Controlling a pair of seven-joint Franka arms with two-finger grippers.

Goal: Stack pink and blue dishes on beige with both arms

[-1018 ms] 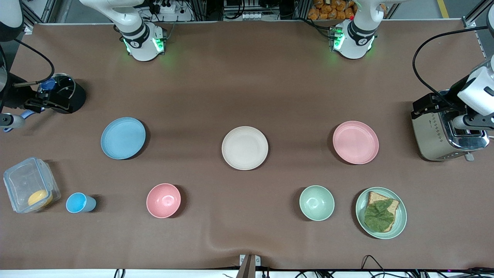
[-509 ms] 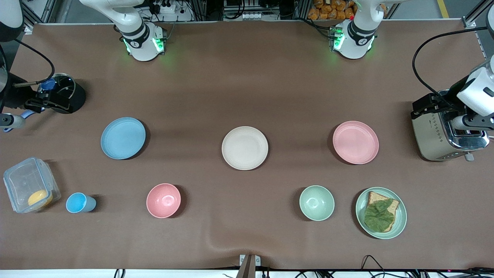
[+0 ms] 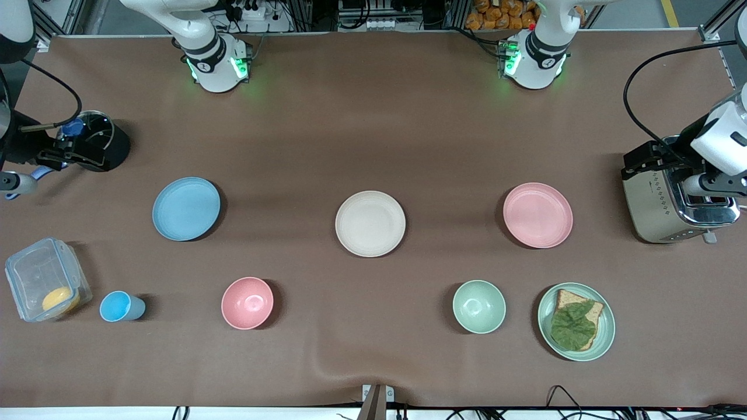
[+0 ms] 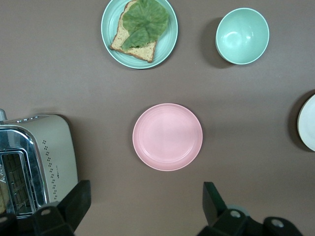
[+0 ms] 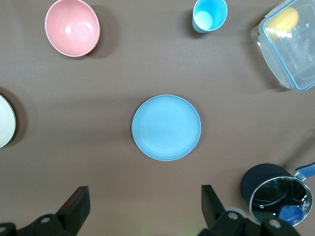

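Observation:
The beige plate (image 3: 370,223) lies mid-table. The pink plate (image 3: 537,214) (image 4: 167,136) lies toward the left arm's end, and the blue plate (image 3: 186,209) (image 5: 166,127) toward the right arm's end. All three lie flat, apart and bare. My left gripper (image 4: 146,183) hangs high over bare cloth just on the bases' side of the pink plate, open, with nothing between its fingers. In the same way my right gripper (image 5: 144,188) hangs high over cloth beside the blue plate, open and holding nothing. Both hands show in the front view.
Nearer the front camera stand a pink bowl (image 3: 247,303), a green bowl (image 3: 479,306), a green plate with bread and a leaf (image 3: 576,321), a blue cup (image 3: 121,307) and a clear box (image 3: 45,278). A toaster (image 3: 671,198) and a black pot (image 3: 96,140) flank the plates.
The plates have not moved. The white arm segment seen over the toaster has not shifted.

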